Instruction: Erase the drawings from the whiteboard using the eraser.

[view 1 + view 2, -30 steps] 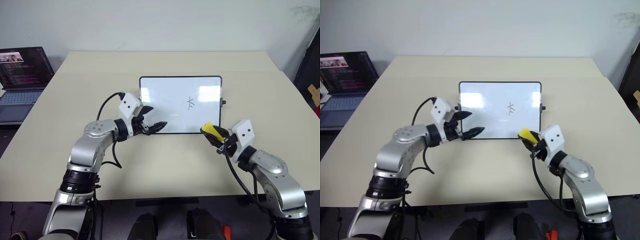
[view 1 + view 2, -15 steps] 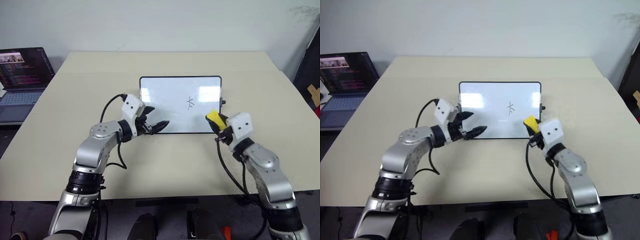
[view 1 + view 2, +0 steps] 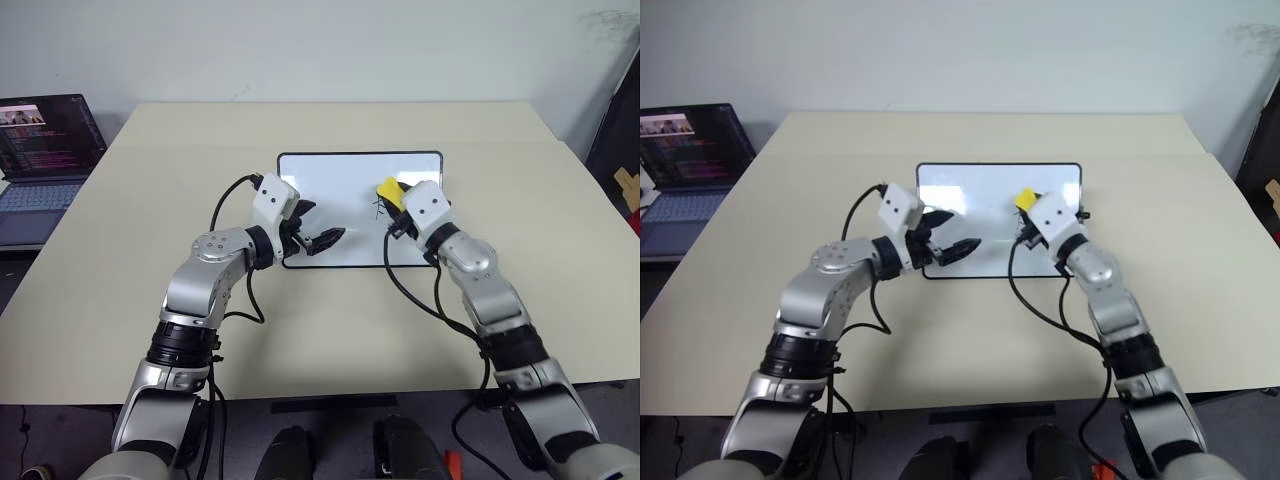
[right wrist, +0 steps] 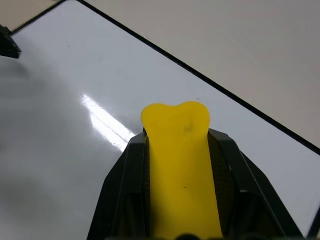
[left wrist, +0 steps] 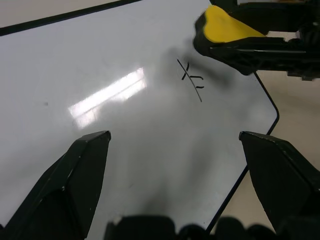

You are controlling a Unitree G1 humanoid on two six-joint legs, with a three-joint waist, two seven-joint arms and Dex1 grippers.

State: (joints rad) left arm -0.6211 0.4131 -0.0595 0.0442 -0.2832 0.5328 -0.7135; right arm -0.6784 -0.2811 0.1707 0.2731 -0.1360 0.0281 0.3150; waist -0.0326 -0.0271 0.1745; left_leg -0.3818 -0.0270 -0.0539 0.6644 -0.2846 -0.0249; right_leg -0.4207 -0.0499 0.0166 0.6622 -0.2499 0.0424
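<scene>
You look along your left hand (image 5: 175, 150), its two black fingers (image 5: 65, 185) spread wide over the whiteboard (image 5: 100, 100). One drawing (image 5: 191, 80) shows on the board, beside the yellow eraser (image 5: 222, 27), which your right hand (image 5: 260, 40) clamps.

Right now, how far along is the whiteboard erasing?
Done: the right gripper is shut on the eraser and has it over the whiteboard, beside the mark. In hand: the left gripper, open, sits over the board's near left part. Left: one cross-like drawing is unwiped; I can't tell if the eraser touches the board. The rest of the visible board looks clean.
</scene>
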